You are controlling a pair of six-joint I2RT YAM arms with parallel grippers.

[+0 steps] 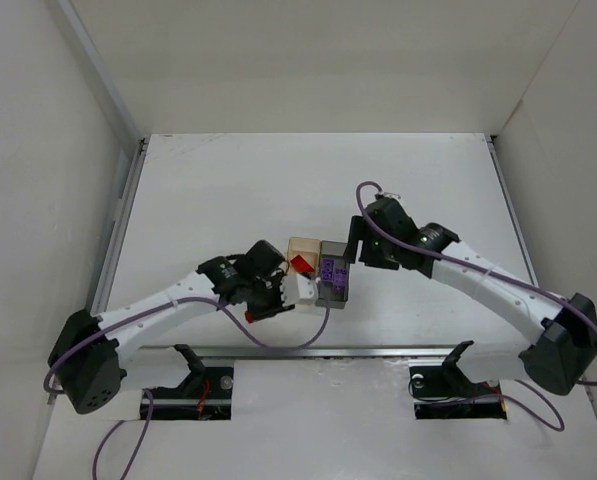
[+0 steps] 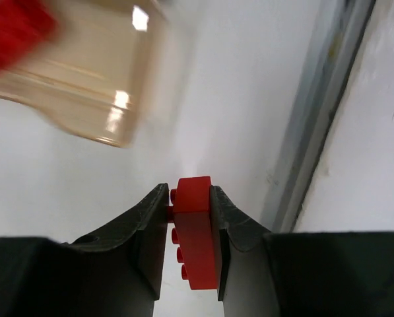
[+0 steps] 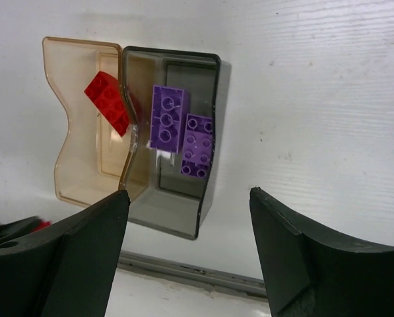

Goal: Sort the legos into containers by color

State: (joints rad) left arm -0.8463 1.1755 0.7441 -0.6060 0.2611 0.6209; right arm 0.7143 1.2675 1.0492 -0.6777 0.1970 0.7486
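White table (image 1: 228, 190). Left gripper (image 2: 189, 191) clamps a red brick (image 2: 195, 238) near the amber bin (image 3: 71, 158), which holds a second red brick (image 3: 107, 102). The joined grey bin (image 3: 183, 218) holds two purple bricks (image 3: 168, 117). Right gripper (image 3: 189, 195) hovers above, jaws wide, empty.

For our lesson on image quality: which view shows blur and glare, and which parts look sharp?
Left wrist view: the translucent amber-orange plastic bin is blurred, with bright glare spots, while the small red studded brick between the left fingers is sharp. Right wrist view: the two purple studded bricks in the smoky dark grey plastic bin look crisp.
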